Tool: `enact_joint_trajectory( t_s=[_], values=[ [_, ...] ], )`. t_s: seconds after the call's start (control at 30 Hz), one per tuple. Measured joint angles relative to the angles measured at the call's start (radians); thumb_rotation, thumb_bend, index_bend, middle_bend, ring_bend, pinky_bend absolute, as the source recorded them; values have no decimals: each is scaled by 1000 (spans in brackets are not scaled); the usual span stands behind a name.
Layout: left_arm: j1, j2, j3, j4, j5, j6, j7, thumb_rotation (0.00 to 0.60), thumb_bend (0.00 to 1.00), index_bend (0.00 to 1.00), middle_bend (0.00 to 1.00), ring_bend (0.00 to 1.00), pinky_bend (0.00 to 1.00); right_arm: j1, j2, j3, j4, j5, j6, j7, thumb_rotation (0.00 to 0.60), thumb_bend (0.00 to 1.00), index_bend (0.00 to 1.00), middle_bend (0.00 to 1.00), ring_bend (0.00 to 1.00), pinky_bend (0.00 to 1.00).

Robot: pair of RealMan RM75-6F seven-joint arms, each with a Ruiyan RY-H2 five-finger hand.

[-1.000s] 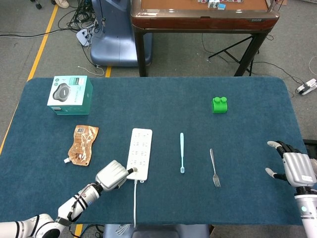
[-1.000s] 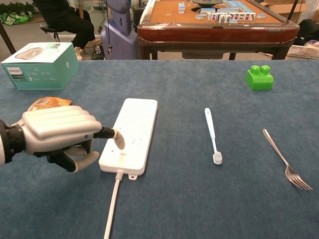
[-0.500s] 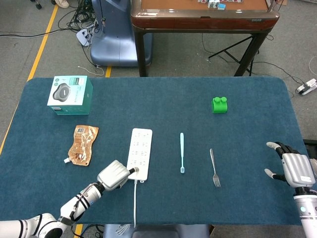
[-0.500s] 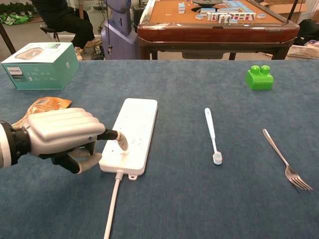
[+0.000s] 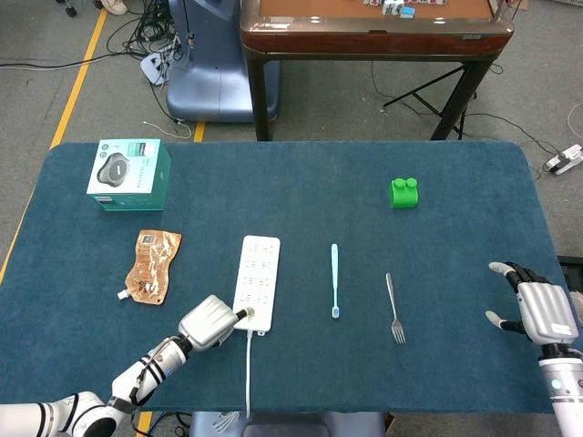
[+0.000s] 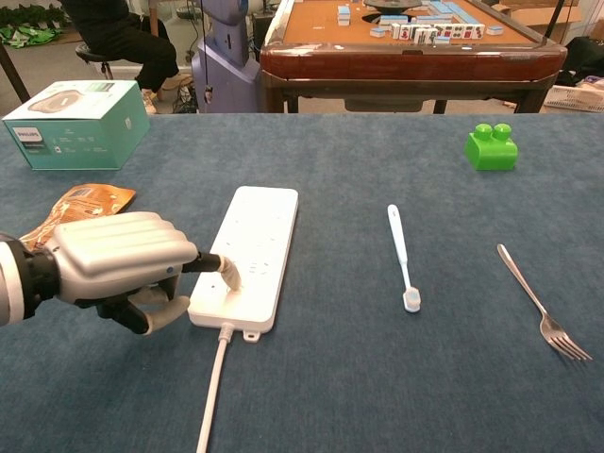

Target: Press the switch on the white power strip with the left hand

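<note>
Near-left on the blue surface (image 6: 377, 377): white power strip (image 6: 250, 253), long flat slab, lengthwise near to far, white cord (image 6: 212, 396) leaving its near end. Left hand (image 6: 118, 264), fingers curled, one fingertip pressing its near end. Right hand (image 5: 537, 308): spread, holding nothing, far right.

My left hand (image 6: 113, 264) has a smooth, satin metallic shell. Under its fingertip, the white power strip (image 6: 250, 253) is smooth, faintly glossy plastic. The strip rests on matt, napped blue cloth covering the table (image 6: 377, 377). Far right, the fork (image 6: 538, 304) is shiny metal.
</note>
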Motion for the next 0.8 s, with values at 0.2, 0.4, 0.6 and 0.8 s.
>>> enact_joint_trajectory(
  t_s=[0.2, 0.4, 0.6, 0.8],
  values=[
    [1, -6, 6, 2, 5, 15, 0, 600, 611, 288, 1000, 998, 1000, 0, 2, 1, -4, 2, 0, -2, 600, 112, 239, 253, 260, 380],
    [19, 35, -9, -51, 35, 84, -47, 600, 611, 287, 1000, 998, 1000, 6, 7, 5, -9, 0, -2, -6, 600, 112, 239, 253, 260, 380],
    [61, 121, -18, -119, 64, 176, -98, 600, 606, 255, 1000, 952, 1000, 17, 2, 7, -4, -4, -14, 0, 600, 112, 239, 253, 260, 380],
    [121, 195, -13, -144, 72, 261, -142, 600, 598, 190, 970, 817, 995, 23, 0, 7, -1, -20, -14, 8, 600, 112, 239, 253, 260, 380]
  ],
)
